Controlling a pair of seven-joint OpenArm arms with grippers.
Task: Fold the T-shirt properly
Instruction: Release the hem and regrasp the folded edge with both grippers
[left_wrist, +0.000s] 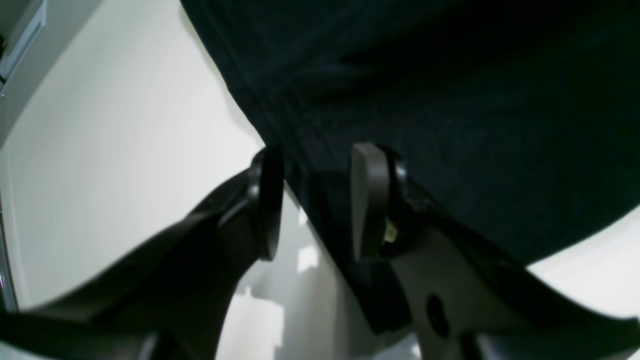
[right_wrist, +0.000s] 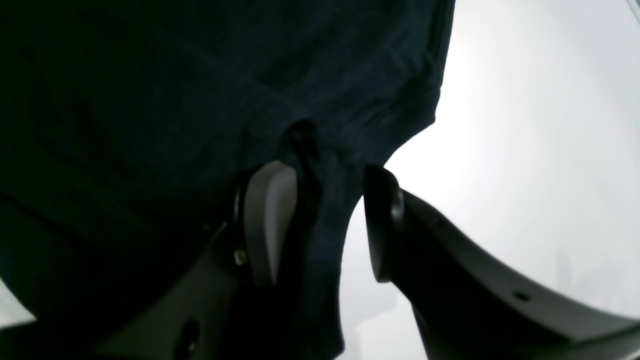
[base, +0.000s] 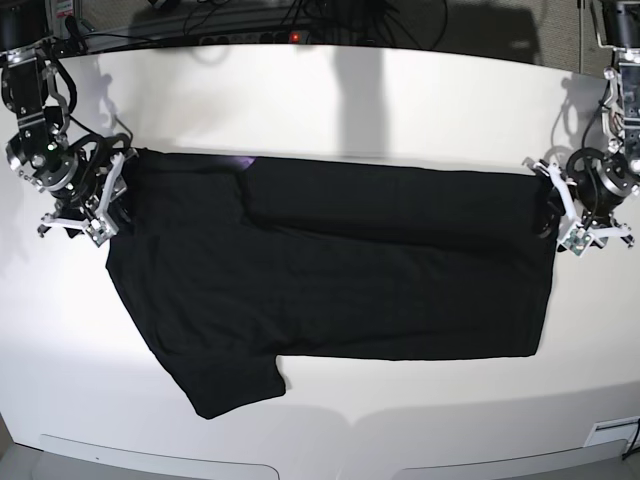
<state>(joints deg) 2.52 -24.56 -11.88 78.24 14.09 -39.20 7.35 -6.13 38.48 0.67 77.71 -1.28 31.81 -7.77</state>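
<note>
The black T-shirt (base: 330, 270) lies spread across the white table (base: 330, 95), plain side up, with its far edge folded over. A sliver of purple print (base: 243, 160) shows at the fold. My left gripper (base: 556, 208) is at the shirt's right edge. In the left wrist view it (left_wrist: 317, 165) is open, with the shirt's edge (left_wrist: 425, 100) running between the fingers. My right gripper (base: 110, 205) is at the shirt's far left corner. In the right wrist view it (right_wrist: 327, 172) is open over the shirt's edge.
A sleeve (base: 230, 380) points toward the table's front edge. Cables and a power strip (base: 260, 38) lie beyond the far edge. Bare table surrounds the shirt on all sides.
</note>
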